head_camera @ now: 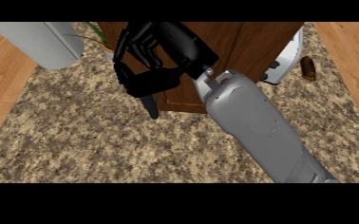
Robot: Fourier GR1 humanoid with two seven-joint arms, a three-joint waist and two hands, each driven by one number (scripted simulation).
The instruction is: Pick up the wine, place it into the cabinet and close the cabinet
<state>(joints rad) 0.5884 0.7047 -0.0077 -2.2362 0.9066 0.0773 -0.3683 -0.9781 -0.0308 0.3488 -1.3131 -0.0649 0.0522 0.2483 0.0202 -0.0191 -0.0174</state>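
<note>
My right hand (163, 52) is raised in front of the brown wooden cabinet (231, 42) at the top middle. Its fingers (129, 45) curl down towards the thumb (151, 84), and bare wood shows in the gap between them, so it holds nothing. The grey right forearm (256, 123) rises to it from the lower right. A small brown bottle, the wine (307, 69), lies on the speckled counter (84, 137) right of the cabinet, well apart from the hand. A white object with dark parts stands at the cabinet's right side.
A large grey cylinder (43, 42), an object standing on the counter, fills the top left corner. Green plant leaves (95, 33) show beside it. Wooden floor (14, 80) borders the counter at left and upper right.
</note>
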